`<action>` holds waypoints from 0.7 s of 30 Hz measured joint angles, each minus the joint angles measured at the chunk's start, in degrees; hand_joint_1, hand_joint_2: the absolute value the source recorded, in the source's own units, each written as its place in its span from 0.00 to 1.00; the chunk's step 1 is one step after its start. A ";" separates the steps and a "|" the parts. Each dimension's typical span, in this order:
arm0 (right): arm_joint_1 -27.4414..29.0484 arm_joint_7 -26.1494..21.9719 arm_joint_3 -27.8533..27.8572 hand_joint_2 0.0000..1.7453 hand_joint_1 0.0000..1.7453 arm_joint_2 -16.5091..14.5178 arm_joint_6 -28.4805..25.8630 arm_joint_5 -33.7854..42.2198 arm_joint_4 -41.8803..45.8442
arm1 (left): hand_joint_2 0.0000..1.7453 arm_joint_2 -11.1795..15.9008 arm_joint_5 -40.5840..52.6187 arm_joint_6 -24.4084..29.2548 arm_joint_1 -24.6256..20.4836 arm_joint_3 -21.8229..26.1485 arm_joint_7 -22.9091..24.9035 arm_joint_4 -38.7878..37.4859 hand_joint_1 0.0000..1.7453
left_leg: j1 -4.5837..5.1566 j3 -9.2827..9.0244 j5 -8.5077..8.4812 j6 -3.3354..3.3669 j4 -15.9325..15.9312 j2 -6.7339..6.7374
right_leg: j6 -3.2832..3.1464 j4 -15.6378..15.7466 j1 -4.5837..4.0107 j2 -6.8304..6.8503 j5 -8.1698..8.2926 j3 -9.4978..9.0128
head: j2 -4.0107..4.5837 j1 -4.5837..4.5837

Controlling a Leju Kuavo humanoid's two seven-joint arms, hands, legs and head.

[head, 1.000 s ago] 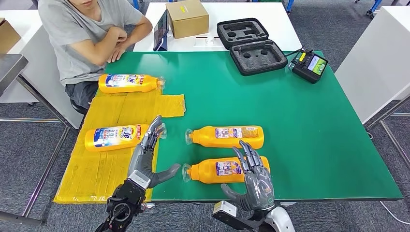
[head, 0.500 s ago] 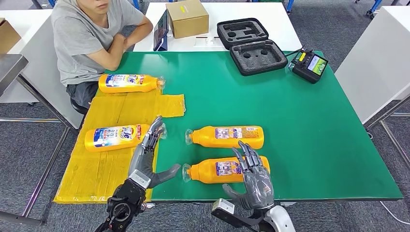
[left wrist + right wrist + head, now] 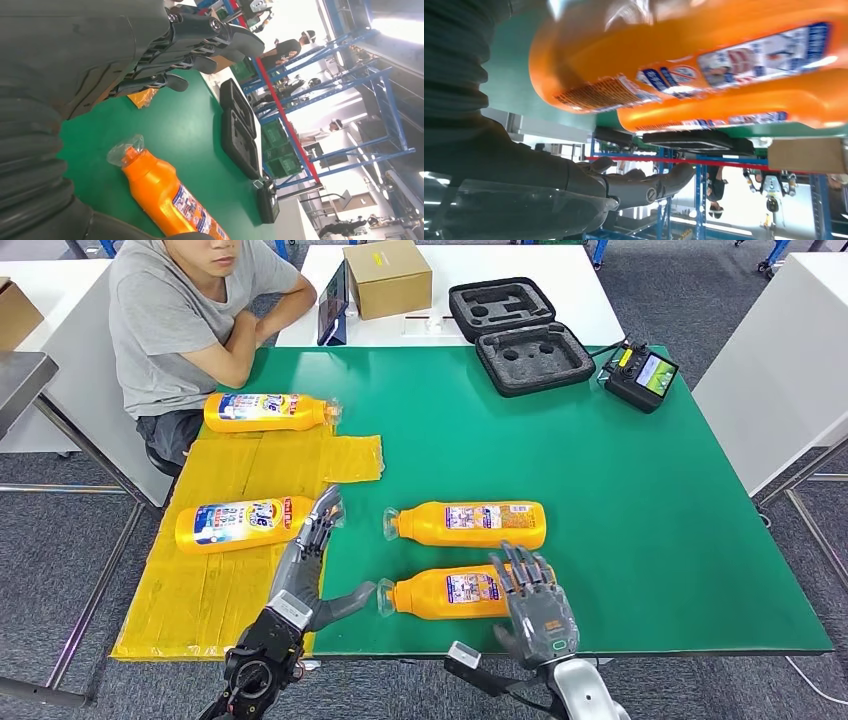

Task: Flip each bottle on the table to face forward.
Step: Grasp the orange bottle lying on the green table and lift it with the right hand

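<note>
Overhead, the green table (image 3: 620,490) filled most of the head view, with a sheet of yellow padding (image 3: 215,570) taped over its left part and hanging past the near edge. Four orange bottles lay on their sides. Two rested on the yellow sheet with blue-and-white labels up: the far-left bottle (image 3: 265,411) near the seated person (image 3: 190,315), and the near-left bottle (image 3: 238,525) further forward. Two lay on the bare green: the middle bottle (image 3: 470,523) and, just nearer the robot, the front bottle (image 3: 455,592), both with caps pointing left. The left hand (image 3: 310,565) hovered between the near-left bottle and the front bottle, fingers spread and straight, thumb stretched toward the front bottle's cap, holding nothing. The right hand (image 3: 533,605) stood at the front bottle's base end with its fingers apart and raised over the bottle; whether they touched it could not be told. At the table's far edge sat an open black foam case (image 3: 515,335) and a handheld controller (image 3: 641,375). Behind, a white table carried a cardboard box (image 3: 387,277). Grey carpet (image 3: 700,300) covered the floor, and the left wrist view showed blue racking (image 3: 350,85) under bright ceiling light
</note>
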State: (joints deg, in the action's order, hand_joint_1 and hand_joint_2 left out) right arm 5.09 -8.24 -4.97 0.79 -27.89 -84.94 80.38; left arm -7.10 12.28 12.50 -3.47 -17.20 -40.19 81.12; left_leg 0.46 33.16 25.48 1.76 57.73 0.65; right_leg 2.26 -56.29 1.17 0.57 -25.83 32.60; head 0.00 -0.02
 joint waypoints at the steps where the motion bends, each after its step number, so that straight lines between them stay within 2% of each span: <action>1: -0.20 0.02 0.13 1.00 0.00 0.16 0.00 -0.10 -0.39 | 1.00 0.00 -0.02 0.00 -0.02 -0.08 0.00 -0.07 0.00 | 0.00 0.00 0.00 0.00 0.00 0.00 | 0.00 0.00 0.00 0.00 0.00 0.00 | 0.00 0.00; 17: -0.54 -2.95 0.38 1.00 0.00 0.97 -1.74 -0.27 -2.11 | 1.00 0.00 -0.94 -0.72 -1.32 -0.85 0.00 -1.77 0.00 | 0.00 0.00 0.00 0.00 0.00 0.00 | 0.00 0.00 0.00 0.00 0.00 0.00 | 0.00 0.00; 19: -0.48 -2.40 0.38 1.00 0.00 1.05 -1.89 -1.54 -2.07 | 1.00 0.00 -1.11 -0.74 -1.49 -0.97 0.00 -2.07 0.00 | 0.00 0.00 0.00 0.00 0.00 0.00 | 0.00 0.00 0.00 0.00 0.00 0.00 | 0.00 0.00; 21: -0.44 0.25 0.08 1.00 0.00 1.69 -2.93 -3.31 -1.92 | 1.00 0.01 -1.28 -0.66 -1.62 -1.06 0.00 -2.36 0.00 | 0.01 0.01 0.00 0.00 0.00 0.00 | 0.01 0.00 0.01 0.00 0.00 0.00 | 0.00 0.00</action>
State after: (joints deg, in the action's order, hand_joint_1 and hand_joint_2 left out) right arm 4.64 -8.00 -4.90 2.47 -30.81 -88.25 78.46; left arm -7.09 11.00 11.85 -5.10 -18.26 -40.19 78.76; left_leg 0.47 33.16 25.48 1.76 57.74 0.64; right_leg 2.27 -56.29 1.18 0.57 -25.83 32.60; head 0.00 -0.02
